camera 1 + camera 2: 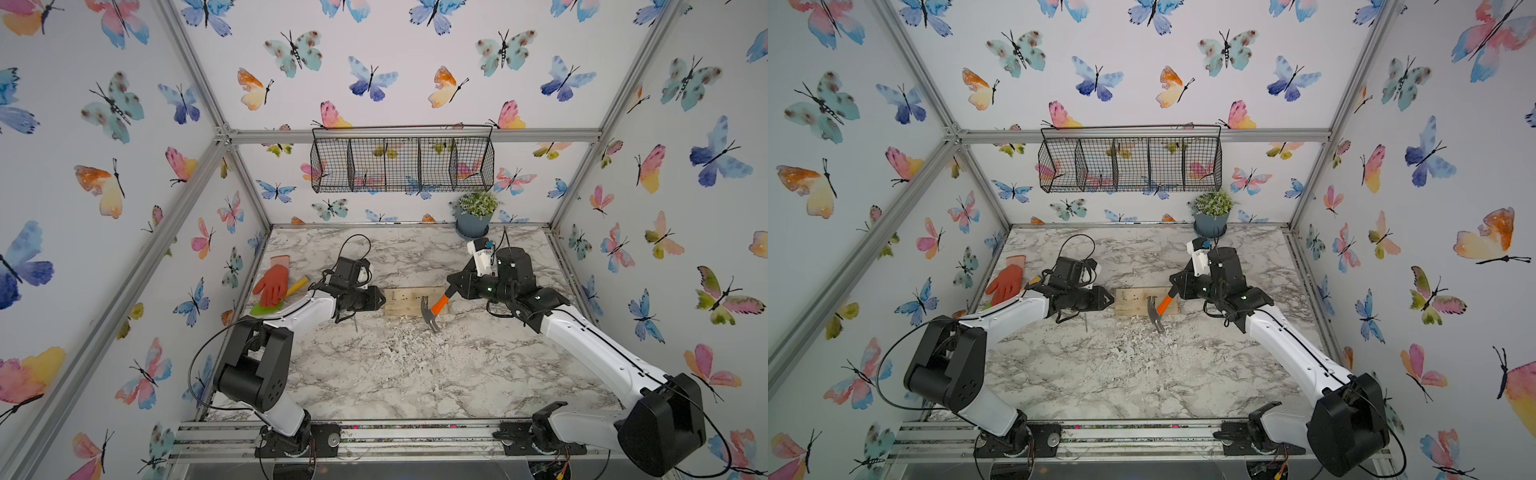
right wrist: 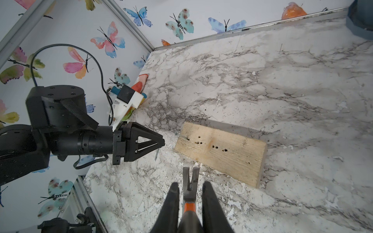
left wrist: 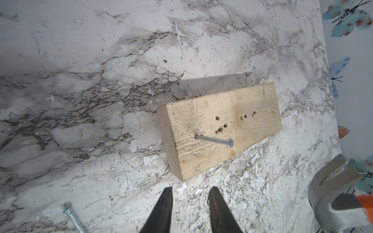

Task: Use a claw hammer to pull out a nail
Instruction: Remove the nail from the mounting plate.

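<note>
The claw hammer (image 1: pixel 436 309) is clamped in the right gripper (image 2: pixel 190 184). The fingers (image 2: pixel 173 201) close on the top of the black handle, just below the orange neck. The steel head hangs over the table (image 1: pixel 374 374), just in front of the near edge of the wooden block (image 1: pixel 409 301), claws pointing at the block.

It looks head-heavy and stiff, and the rubber should not slip. A grip this close to the head probably steers the claws well but gives little leverage, so prying would go better with a hold lower on the handle.

The nail (image 3: pixel 214 140) stands out of the block's left end with most of its shank bare, well apart from the claws. It is thin and hard, so the slot must slide right under its head. The block lies loose near the middle of the table and looks light enough to lift or skid when the hammer rocks back.

The left gripper (image 3: pixel 190 201) sits just off that end, its jaws apart and nothing between them. A loose nail (image 3: pixel 73 216) lies on the table beside it. An orange glove (image 1: pixel 272 284) rests by the left edge and a potted plant (image 1: pixel 476 216) stands at the far edge.
</note>
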`<control>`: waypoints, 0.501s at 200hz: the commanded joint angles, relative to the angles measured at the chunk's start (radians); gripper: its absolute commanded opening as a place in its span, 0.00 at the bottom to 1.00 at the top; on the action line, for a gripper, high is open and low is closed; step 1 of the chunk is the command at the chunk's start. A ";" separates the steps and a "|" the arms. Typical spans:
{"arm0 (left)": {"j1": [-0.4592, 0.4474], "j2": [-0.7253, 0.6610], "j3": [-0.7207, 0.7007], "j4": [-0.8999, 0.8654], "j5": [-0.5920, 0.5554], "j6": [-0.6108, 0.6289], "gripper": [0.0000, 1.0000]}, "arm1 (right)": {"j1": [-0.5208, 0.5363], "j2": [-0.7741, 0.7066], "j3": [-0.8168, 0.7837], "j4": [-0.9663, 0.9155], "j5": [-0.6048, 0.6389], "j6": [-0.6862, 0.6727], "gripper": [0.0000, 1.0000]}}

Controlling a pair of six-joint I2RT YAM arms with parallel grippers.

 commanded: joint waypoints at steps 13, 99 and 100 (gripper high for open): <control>-0.017 0.047 -0.002 0.023 0.030 0.007 0.33 | 0.021 0.016 0.054 0.050 -0.022 -0.009 0.03; -0.024 0.132 -0.020 0.010 -0.037 -0.007 0.32 | 0.119 0.162 0.206 -0.045 0.076 -0.102 0.03; -0.024 0.132 -0.020 0.010 -0.038 -0.007 0.32 | 0.120 0.164 0.208 -0.047 0.077 -0.104 0.03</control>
